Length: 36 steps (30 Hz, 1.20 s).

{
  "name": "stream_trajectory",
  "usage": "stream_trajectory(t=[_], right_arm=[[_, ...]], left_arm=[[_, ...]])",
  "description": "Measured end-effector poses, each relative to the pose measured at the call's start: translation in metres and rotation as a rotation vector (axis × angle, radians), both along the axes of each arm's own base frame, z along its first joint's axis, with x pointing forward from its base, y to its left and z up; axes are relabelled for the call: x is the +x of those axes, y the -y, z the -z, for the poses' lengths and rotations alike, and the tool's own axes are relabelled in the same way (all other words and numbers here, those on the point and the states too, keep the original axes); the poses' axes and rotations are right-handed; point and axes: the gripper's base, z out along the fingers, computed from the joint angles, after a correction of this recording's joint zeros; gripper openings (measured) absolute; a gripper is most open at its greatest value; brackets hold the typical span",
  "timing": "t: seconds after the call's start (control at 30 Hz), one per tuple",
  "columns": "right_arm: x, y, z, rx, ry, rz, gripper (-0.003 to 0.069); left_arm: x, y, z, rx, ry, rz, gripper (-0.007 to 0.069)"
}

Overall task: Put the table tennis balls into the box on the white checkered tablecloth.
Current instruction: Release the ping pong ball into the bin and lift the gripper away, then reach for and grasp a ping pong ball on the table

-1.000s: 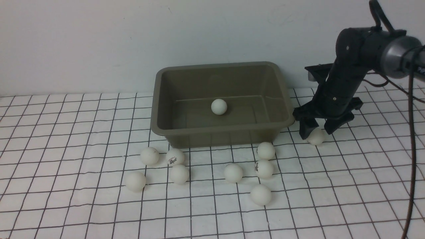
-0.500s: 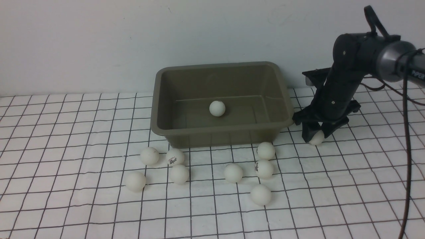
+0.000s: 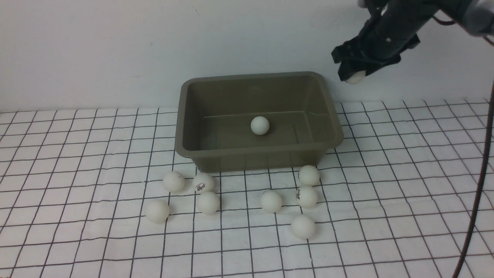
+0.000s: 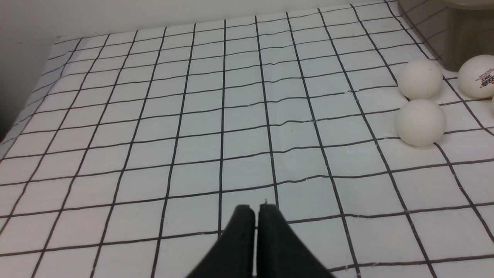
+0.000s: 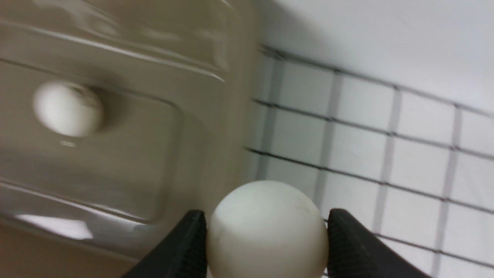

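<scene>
As the front camera sees it: right jaws clamp a small matte white table tennis ball (image 3: 355,80) high right of the olive-grey rectangular plastic box (image 3: 251,161); one ball (image 3: 259,125) lies inside, eight others (image 3: 271,201) on the white checkered tablecloth (image 3: 386,193).
Left wrist: left jaws together above cloth (image 4: 154,116).
Right wrist: gripped ball (image 5: 266,231) near box wall (image 5: 231,96).

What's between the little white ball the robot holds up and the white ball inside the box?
Only the right wall of the olive-grey plastic box separates the held white ball from the white ball inside; front view shows it.
</scene>
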Motion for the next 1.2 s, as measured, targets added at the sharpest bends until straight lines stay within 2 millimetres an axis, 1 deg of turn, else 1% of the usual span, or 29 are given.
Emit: stream_trajectory(t=[0.03, 0.07, 0.1, 0.13, 0.2, 0.23, 0.3, 0.33, 0.4, 0.43, 0.47, 0.53, 0.63, 0.7, 0.77, 0.83, 0.9, 0.97, 1.0, 1.07, 1.13, 1.2], right_arm=[[-0.003, -0.010, -0.006, 0.016, 0.014, -0.025, 0.0359], [-0.008, -0.026, -0.008, 0.018, 0.020, -0.064, 0.0359], [-0.008, -0.026, -0.008, 0.018, 0.020, -0.064, 0.0359], [-0.012, -0.045, -0.004, 0.007, 0.009, -0.109, 0.0359], [-0.016, -0.063, 0.004, -0.008, -0.004, -0.153, 0.0359], [-0.020, -0.077, 0.011, -0.024, -0.016, -0.187, 0.0359], [-0.023, -0.091, 0.020, -0.046, -0.028, -0.226, 0.0360], [-0.025, -0.101, 0.027, -0.062, -0.037, -0.252, 0.0373], [-0.027, -0.108, 0.035, -0.084, -0.047, -0.272, 0.0409], [-0.027, -0.109, 0.036, -0.089, -0.047, -0.273, 0.0426], [-0.026, -0.109, 0.039, -0.098, -0.050, -0.274, 0.0460], [-0.026, -0.107, 0.037, -0.110, -0.044, -0.268, 0.0489], [-0.029, -0.105, 0.023, -0.097, -0.019, -0.239, 0.0498], [-0.034, -0.103, 0.008, -0.080, 0.006, -0.221, 0.0500], [-0.041, -0.099, -0.014, -0.055, 0.041, -0.200, 0.0500], [-0.052, -0.094, -0.036, -0.033, 0.073, -0.186, 0.0500], [-0.069, -0.087, -0.058, -0.004, 0.089, -0.179, 0.0500], [-0.080, -0.083, -0.061, 0.008, 0.069, -0.181, 0.0501], [-0.091, -0.080, -0.063, 0.023, 0.046, -0.184, 0.0501], [-0.101, -0.078, -0.056, 0.033, -0.002, -0.187, 0.0501], [-0.110, -0.075, -0.040, 0.024, -0.069, -0.188, 0.0501], [-0.115, -0.072, -0.018, 0.000, -0.146, -0.186, 0.0501]], left_arm=[[0.000, 0.000, 0.000, 0.000, 0.000, 0.000, -0.0004], [0.000, 0.000, 0.000, 0.000, 0.000, 0.000, -0.0004], [0.000, 0.000, 0.000, 0.000, 0.000, 0.000, -0.0004], [0.000, 0.000, 0.000, 0.000, 0.000, 0.000, -0.0004], [0.000, 0.000, 0.000, 0.000, 0.000, 0.000, -0.0004], [0.000, 0.000, 0.000, 0.000, 0.000, 0.000, -0.0004], [0.000, 0.000, 0.000, 0.000, 0.000, 0.000, -0.0004], [0.000, 0.000, 0.000, 0.000, 0.000, 0.000, -0.0004], [0.000, 0.000, 0.000, 0.000, 0.000, 0.000, -0.0004], [0.000, 0.000, 0.000, 0.000, 0.000, 0.000, -0.0004], [0.000, 0.000, 0.000, 0.000, 0.000, 0.000, -0.0004], [0.000, 0.000, 0.000, 0.000, 0.000, 0.000, -0.0004], [0.000, 0.000, 0.000, 0.000, 0.000, 0.000, -0.0004], [0.000, 0.000, 0.000, 0.000, 0.000, 0.000, -0.0004], [0.000, 0.000, 0.000, 0.000, 0.000, 0.000, -0.0004], [0.000, 0.000, 0.000, 0.000, 0.000, 0.000, -0.0004], [0.000, 0.000, 0.000, 0.000, 0.000, 0.000, -0.0004], [0.000, 0.000, 0.000, 0.000, 0.000, 0.000, -0.0004], [0.000, 0.000, 0.000, 0.000, 0.000, 0.000, -0.0004], [0.000, 0.000, 0.000, 0.000, 0.000, 0.000, -0.0004], [0.000, 0.000, 0.000, 0.000, 0.000, 0.000, -0.0004], [0.000, 0.000, 0.000, 0.000, 0.000, 0.000, -0.0004]])
